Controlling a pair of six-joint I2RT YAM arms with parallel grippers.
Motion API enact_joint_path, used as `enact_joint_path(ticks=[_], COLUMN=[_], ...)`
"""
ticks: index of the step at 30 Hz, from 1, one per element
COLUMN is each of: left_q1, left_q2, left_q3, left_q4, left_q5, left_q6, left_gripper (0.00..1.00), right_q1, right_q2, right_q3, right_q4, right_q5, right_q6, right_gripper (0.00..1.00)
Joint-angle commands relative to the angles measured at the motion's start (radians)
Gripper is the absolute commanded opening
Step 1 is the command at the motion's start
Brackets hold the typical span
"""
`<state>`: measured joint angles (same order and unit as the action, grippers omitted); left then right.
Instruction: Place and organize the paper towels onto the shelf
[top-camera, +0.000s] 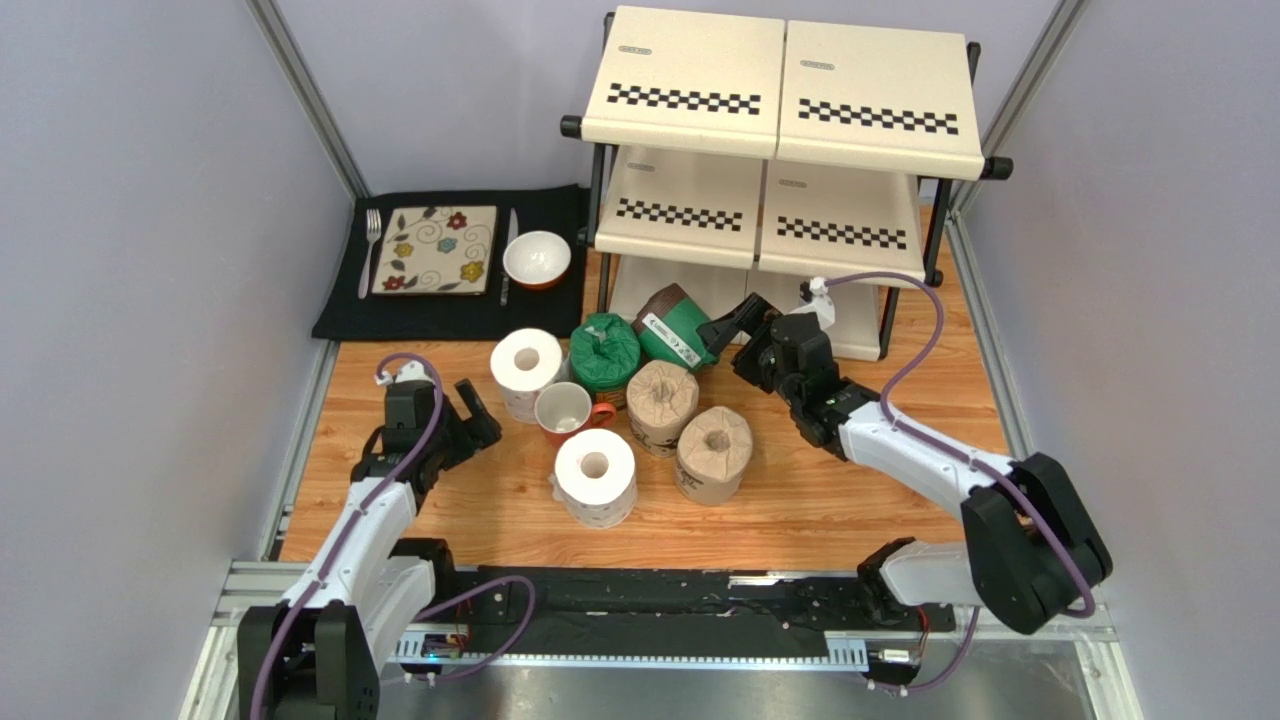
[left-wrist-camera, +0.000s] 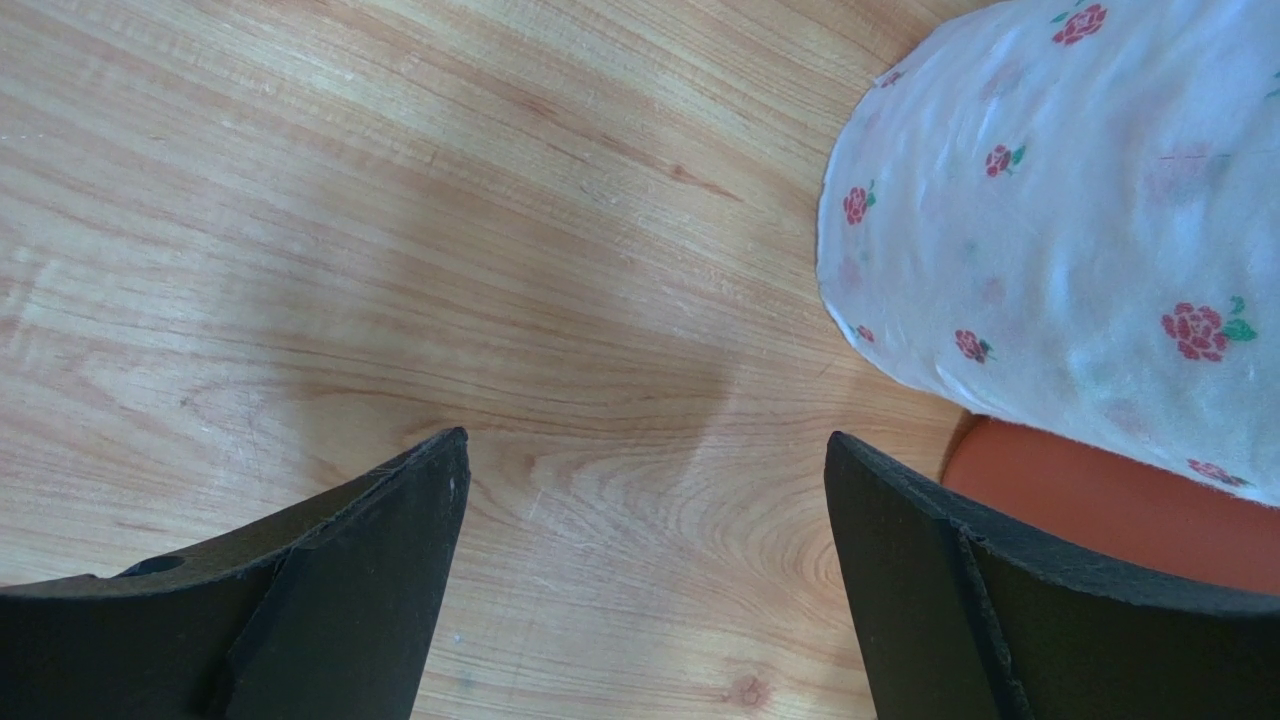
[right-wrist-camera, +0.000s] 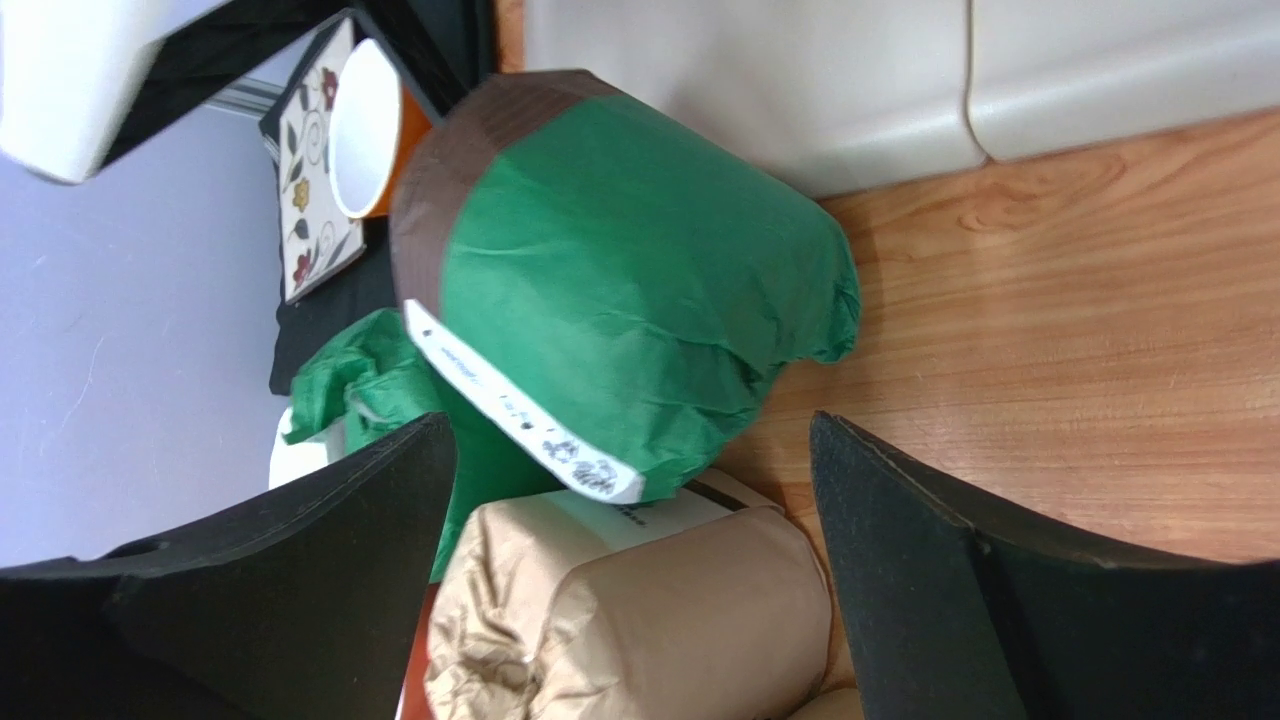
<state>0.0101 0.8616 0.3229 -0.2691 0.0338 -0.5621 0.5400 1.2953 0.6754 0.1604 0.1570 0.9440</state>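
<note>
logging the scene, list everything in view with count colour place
green rolls: 2, green, before shelf
tan rolls: 2, tan, right of mug
white rolls: 2, white, beside mug
mug: 1, white and orange, among rolls
bowl: 1, white, on placemat
plate: 1, floral, on placemat
fork: 1, silver, left of plate
knife: 1, silver, right of plate
placemat: 1, black, far left
shelf: 1, cream and black, far side
table: 1, wood, underneath
left gripper: 1, black, open by white roll
right gripper: 1, black, open at green roll
</note>
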Motion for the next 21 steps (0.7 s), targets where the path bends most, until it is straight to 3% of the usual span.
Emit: enact_joint_path(ticks=[1, 16, 21], left_q1=[0.004, 0.005, 0.005], left_q2=[0.001, 0.001, 0.002], left_q3=[0.022, 0.024, 0.024], left_q4=[0.016, 0.013, 0.013], left_q5=[0.017, 0.020, 0.021], left_q6=[0.002, 0.008, 0.010], left_gripper=[0.96, 0.96, 0.96], right_q1=[-0.021, -0.031, -0.043], right_q2=[0.068, 0.277, 0.341], right_q3=[-0.030, -0.016, -0.054], right_q4=[0.212, 0.386, 0.563], right_q5=[-0.068, -0.142, -0.142], right_q6=[0.110, 0.196, 0.262], right_gripper=[0.91, 0.90, 0.90])
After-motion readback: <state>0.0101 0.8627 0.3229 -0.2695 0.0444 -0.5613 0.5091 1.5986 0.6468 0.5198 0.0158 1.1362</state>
